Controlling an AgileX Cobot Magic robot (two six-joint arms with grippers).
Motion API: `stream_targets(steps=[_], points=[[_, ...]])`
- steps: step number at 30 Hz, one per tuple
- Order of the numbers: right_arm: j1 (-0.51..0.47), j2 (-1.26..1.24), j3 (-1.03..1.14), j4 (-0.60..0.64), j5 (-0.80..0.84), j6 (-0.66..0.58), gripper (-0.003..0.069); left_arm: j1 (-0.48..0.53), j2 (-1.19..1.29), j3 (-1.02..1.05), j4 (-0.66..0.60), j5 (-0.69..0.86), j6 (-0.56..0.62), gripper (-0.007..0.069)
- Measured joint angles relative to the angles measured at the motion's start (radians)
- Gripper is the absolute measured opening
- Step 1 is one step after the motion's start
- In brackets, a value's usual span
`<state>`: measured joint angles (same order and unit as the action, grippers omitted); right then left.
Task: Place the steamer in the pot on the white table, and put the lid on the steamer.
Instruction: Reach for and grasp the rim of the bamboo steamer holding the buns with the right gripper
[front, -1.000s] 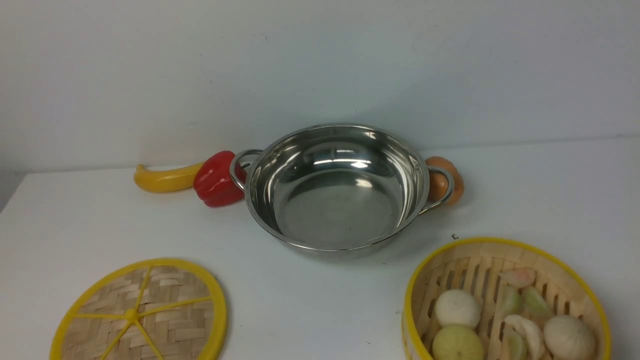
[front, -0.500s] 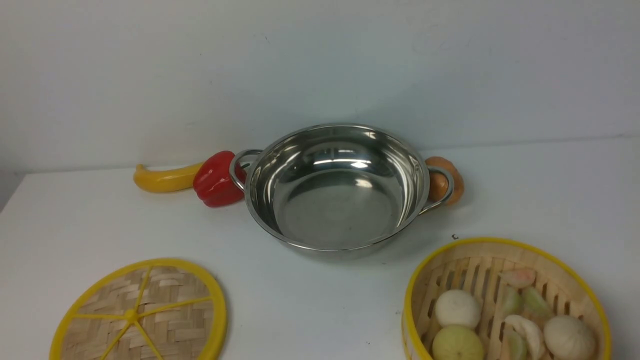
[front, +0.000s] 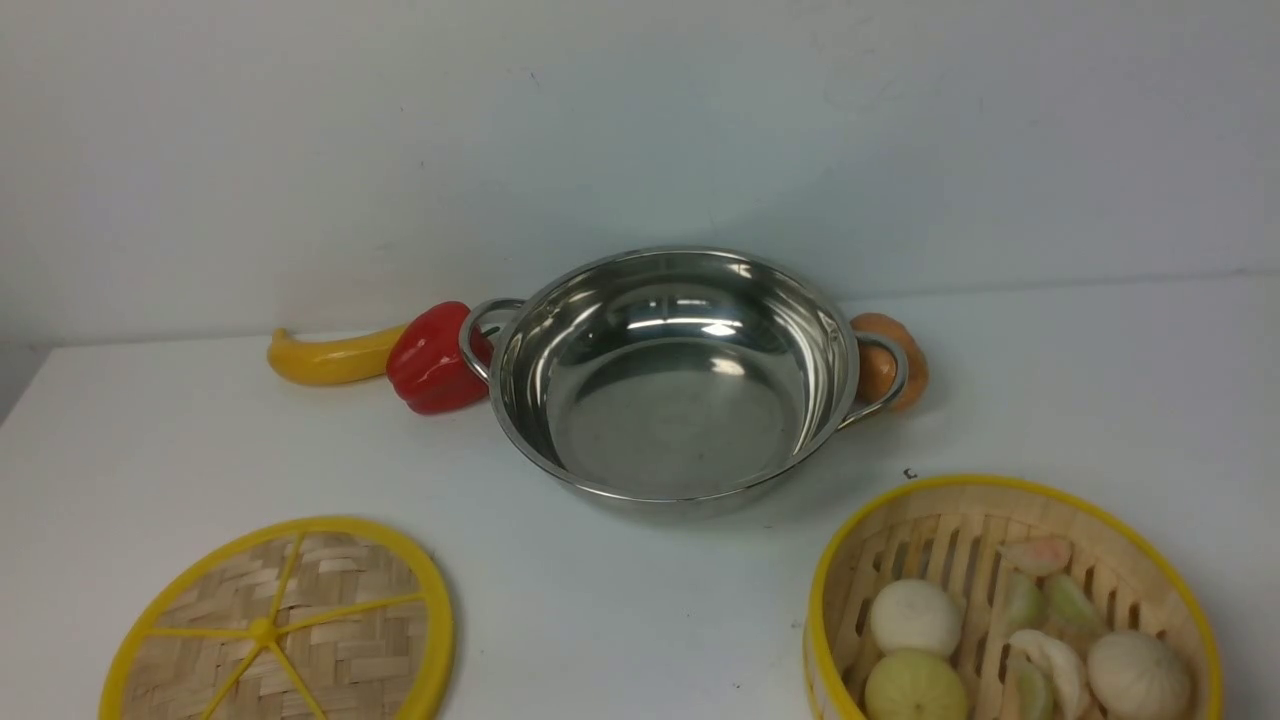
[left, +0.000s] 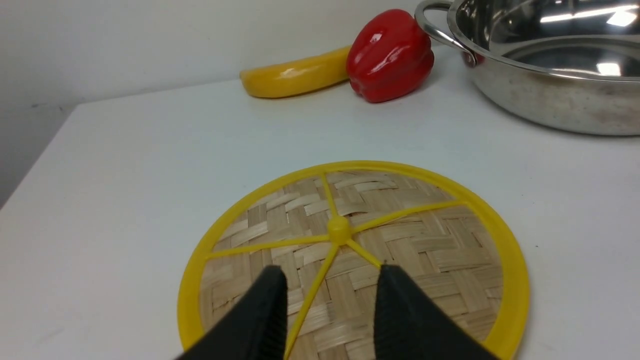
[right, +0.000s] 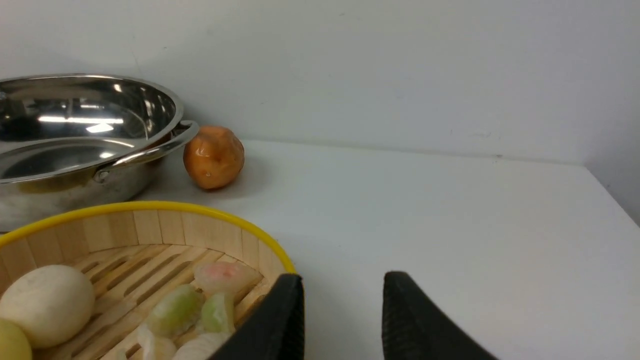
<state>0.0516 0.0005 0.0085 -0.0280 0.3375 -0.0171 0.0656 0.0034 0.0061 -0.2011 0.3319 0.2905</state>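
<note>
The steamer (front: 958, 506) looks light and stiff; grab its rim. The left end effector (left: 332, 272) and right end effector (right: 345, 277) are spread apart, empty

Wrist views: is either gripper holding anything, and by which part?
Nothing is held. The left gripper has its fingers apart over the lid; the right gripper has them apart beside the steamer, with bare table between.

Banana (front: 330, 358), red pepper (front: 432, 360), orange fruit (front: 877, 373), buns (front: 914, 615)
</note>
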Motion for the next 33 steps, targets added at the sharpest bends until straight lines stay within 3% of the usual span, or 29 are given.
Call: stream_targets(steps=[6,10,15,21,28,33], points=[[0.0,0.0,0.0,-0.001,-0.025,0.006,0.0243,0.0,0.0,0.0,0.0,0.0,0.0,0.0241],[0.0,0.0,-0.008,0.068,-0.073,0.034,0.0243,0.0,0.0,0.0,0.0,0.0,0.0,0.0241],[0.0,0.033,-0.252,0.213,0.087,0.035,0.0243,0.0,0.0,0.0,0.0,0.0,0.0,0.0241],[0.0,0.196,-0.58,0.303,0.562,-0.037,0.0243,0.0,0.0,0.0,0.0,0.0,0.0,0.0241],[0.0,0.315,-0.667,0.413,0.614,-0.039,0.0243,0.0,0.0,0.0,0.0,0.0,0.0,0.0241],[0.0,0.489,-0.669,0.406,0.677,-0.067,0.0243,0.0,0.0,0.0,0.0,0.0,0.0,0.0241]])
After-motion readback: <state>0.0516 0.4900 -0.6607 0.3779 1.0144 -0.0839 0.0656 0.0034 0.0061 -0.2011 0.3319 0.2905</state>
